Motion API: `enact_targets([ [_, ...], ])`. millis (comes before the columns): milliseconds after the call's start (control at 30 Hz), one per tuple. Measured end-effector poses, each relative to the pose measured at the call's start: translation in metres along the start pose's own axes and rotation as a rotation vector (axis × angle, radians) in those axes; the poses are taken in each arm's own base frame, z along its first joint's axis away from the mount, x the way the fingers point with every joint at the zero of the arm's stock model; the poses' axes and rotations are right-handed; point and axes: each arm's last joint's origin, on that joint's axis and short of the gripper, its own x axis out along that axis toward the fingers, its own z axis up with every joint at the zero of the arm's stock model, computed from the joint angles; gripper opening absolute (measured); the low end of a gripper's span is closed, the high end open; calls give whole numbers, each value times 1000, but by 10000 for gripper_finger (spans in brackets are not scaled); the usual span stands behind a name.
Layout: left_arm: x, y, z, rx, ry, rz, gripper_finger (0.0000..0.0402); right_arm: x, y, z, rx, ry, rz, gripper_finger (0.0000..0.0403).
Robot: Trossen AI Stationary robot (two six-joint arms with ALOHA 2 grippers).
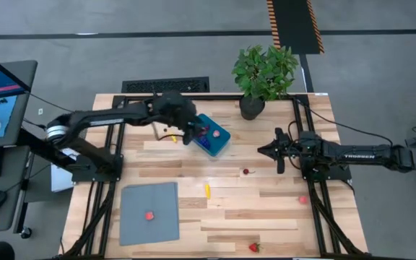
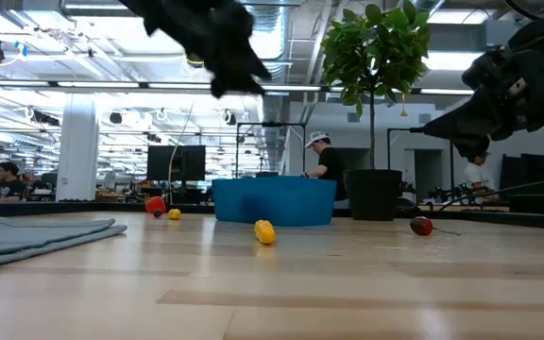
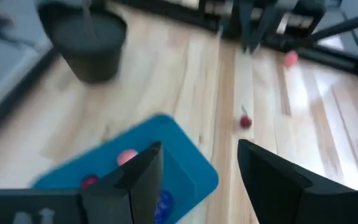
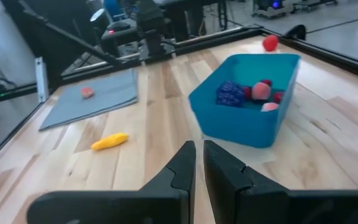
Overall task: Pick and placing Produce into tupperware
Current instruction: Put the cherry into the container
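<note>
over the tub: left tool point(image 1: 191, 134), fingers spread, nothing between them
tub point(image 1: 215, 137): teal, far half of the surface point(image 1: 266, 209), already holding pink, red and purple pieces
loose produce: yellow piece point(image 1: 207, 190) mid-surface, cherry point(image 1: 246, 172) nearby, red piece point(image 1: 149, 214) on the grey sheet point(image 1: 150, 217), strawberry point(image 1: 253, 247) at the near edge
right tool point(image 1: 271, 150): waits right of the tub, fingers pressed nearly together, empty
risk: small round pieces may roll off when nudged; a low left pass could knock the tub askew
</note>
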Motion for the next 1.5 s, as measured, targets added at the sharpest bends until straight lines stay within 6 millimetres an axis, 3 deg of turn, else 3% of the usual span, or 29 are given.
enact_targets([
  [233, -66, -33, -5, 87, -199, 8, 193, 1, 7, 0, -50, 0, 51, 55],
  [500, -111, -54, -53, 135, -353, -34, 193, 1, 10, 3, -60, -40, 79, 55],
  [767, -116, -61, -114, 225, -462, -168, 193, 0, 22, 14, -155, -79, 162, 55],
  [900, -117, -61, -135, 275, -561, -255, 193, 0, 23, 19, -161, -105, 168, 55],
  [1500, -123, -53, -193, 325, -551, -278, 193, 3, 22, 19, -149, -106, 120, 55],
])
